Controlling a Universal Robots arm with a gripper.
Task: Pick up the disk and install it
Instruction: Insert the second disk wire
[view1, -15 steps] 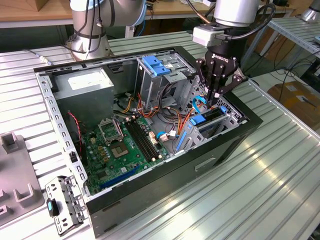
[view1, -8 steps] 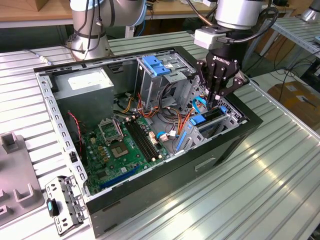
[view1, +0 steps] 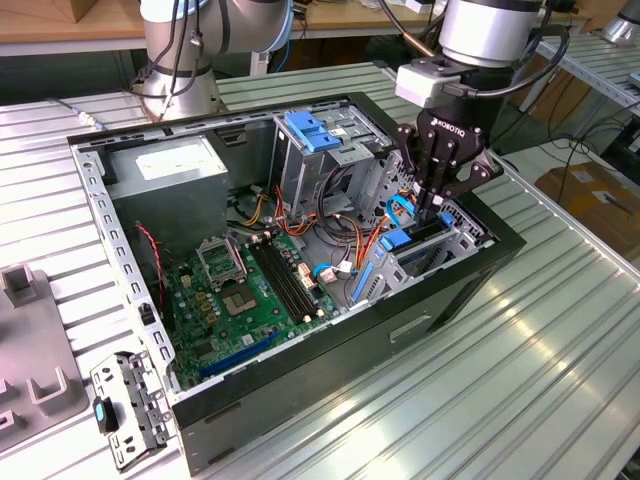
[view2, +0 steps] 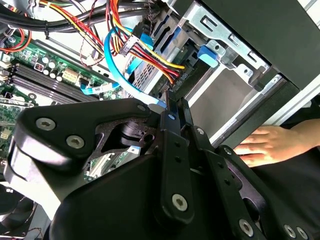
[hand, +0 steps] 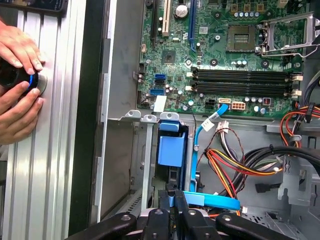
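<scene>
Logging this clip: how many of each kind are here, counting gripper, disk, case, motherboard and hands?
Gripper: 1
Disk: 1
Computer case: 1
Motherboard: 1
Hands: 2
Total: 6

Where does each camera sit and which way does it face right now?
Exterior view: off the arm, above the open black computer case; arm and gripper at the drive bay.
First wrist view: on the arm, facing the green motherboard, blue-railed disk, a person's hands.
Second wrist view: along the closed fingers.
Both wrist views share the blue ribbon cable.
</scene>
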